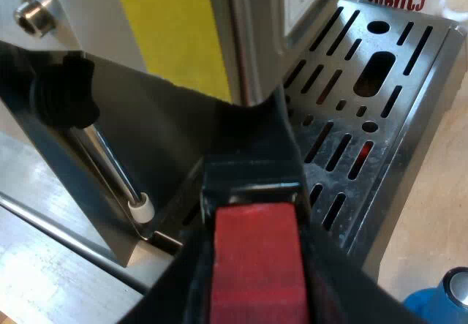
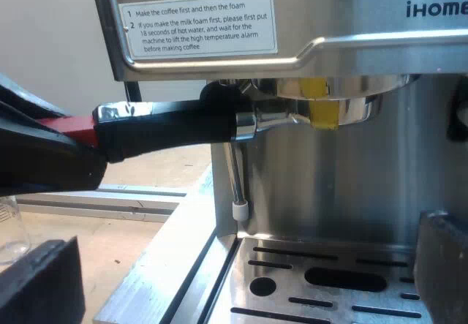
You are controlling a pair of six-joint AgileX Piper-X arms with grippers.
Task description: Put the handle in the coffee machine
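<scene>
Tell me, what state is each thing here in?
Metal holder: up at the front of the espresso machine, handle sticking out sideways.
Left gripper: shut on the handle's red end.
Right gripper: open, empty.
Measuring glass: upright.

- The left gripper [image 1: 254,225] is clamped: its black fingers [image 1: 333,280] press on the red end [image 1: 257,280] of the handle (one finger on each side).
- The right gripper [image 2: 241,287] has its fingers [image 2: 40,284] spread wide apart.
</scene>
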